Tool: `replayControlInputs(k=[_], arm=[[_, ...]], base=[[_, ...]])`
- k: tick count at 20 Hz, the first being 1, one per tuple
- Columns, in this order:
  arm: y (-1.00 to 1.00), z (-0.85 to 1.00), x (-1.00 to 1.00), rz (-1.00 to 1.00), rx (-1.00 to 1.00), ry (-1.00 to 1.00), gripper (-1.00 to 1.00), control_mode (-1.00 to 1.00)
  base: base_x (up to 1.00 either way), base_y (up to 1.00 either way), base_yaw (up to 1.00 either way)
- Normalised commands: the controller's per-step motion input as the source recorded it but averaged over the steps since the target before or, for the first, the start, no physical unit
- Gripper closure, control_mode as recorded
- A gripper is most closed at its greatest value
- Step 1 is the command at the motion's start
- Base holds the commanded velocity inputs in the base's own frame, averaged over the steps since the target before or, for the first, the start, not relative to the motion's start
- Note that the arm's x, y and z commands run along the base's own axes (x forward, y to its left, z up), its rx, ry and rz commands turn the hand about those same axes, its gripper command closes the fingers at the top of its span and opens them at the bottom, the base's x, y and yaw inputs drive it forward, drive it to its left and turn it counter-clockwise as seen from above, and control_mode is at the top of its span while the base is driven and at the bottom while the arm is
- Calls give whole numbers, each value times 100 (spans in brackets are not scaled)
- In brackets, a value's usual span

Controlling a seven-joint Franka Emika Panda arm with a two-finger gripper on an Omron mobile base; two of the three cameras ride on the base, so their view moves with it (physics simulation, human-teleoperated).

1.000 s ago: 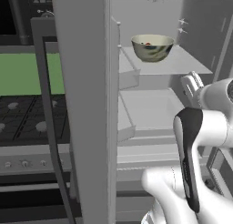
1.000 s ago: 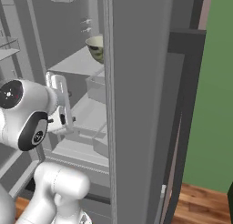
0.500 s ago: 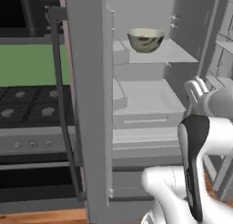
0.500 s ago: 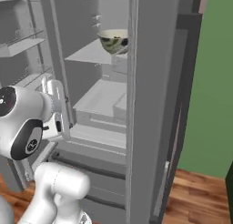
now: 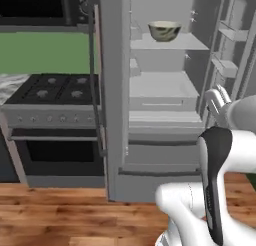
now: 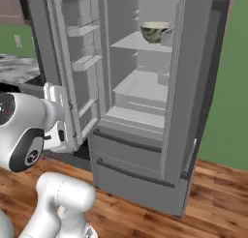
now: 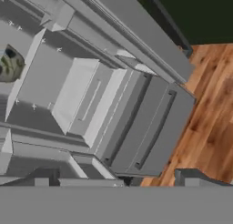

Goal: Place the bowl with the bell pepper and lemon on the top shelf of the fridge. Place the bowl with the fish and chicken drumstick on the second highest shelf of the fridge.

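The bowl (image 5: pixel 164 31) sits deep on a fridge shelf (image 5: pixel 172 42); its contents cannot be made out in either base view. In the hand view the bowl (image 7: pixel 9 66) is cut off by the left edge and blurred. The fridge's top is cropped in both base views, so which shelf it is, counted from the top, cannot be told. The gripper (image 5: pixel 218 101) is partly covered by the arm's own body; its fingertips (image 7: pixel 195 176) are visible near the bottom of the hand view. The stove (image 5: pixel 55 87) is not cropped at the left edge.
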Motion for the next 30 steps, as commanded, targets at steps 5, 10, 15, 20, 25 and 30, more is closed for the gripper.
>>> replayControlInputs(k=[5, 10, 15, 20, 25, 30], arm=[[0, 0, 0, 0, 0, 0, -100, 100], [0, 0, 0, 0, 0, 0, -100, 100], [0, 0, 0, 0, 0, 0, -100, 100], [0, 0, 0, 0, 0, 0, -100, 100], [0, 0, 0, 0, 0, 0, -100, 100], [0, 0, 0, 0, 0, 0, -100, 100]], base=[[-100, 52, 62], [-53, 95, 77], [28, 100, 55], [100, 73, 31], [100, 15, 8], [100, 3, 0]])
